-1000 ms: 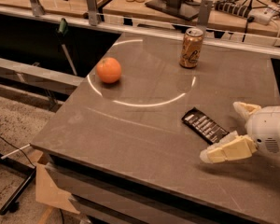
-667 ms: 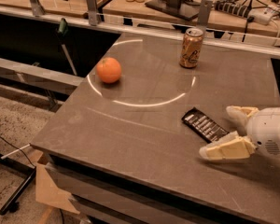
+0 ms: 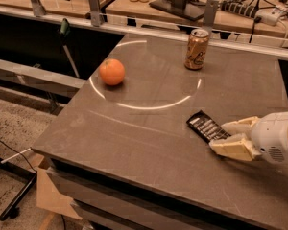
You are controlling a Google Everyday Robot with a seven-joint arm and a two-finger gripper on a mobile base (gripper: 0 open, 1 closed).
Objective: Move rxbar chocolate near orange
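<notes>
The rxbar chocolate [image 3: 205, 126], a flat black bar with white lettering, lies on the grey table [image 3: 149, 143] at the right front. My gripper [image 3: 223, 137] comes in from the right edge, low on the table. Its two cream fingers [image 3: 240, 126] straddle the bar's right end. The bar's right tip is hidden between them. The orange [image 3: 112, 72] sits at the table's left, far from the bar and the gripper.
A gold-tan drink can [image 3: 197, 49] stands upright at the back of the table. A metal rail [image 3: 149, 28] runs behind it, with a cluttered bench beyond. The table's left and front edges drop to the floor.
The gripper's fingers have drawn closer together around the bar's right end and shifted slightly left. The bar, orange and can have not moved.
</notes>
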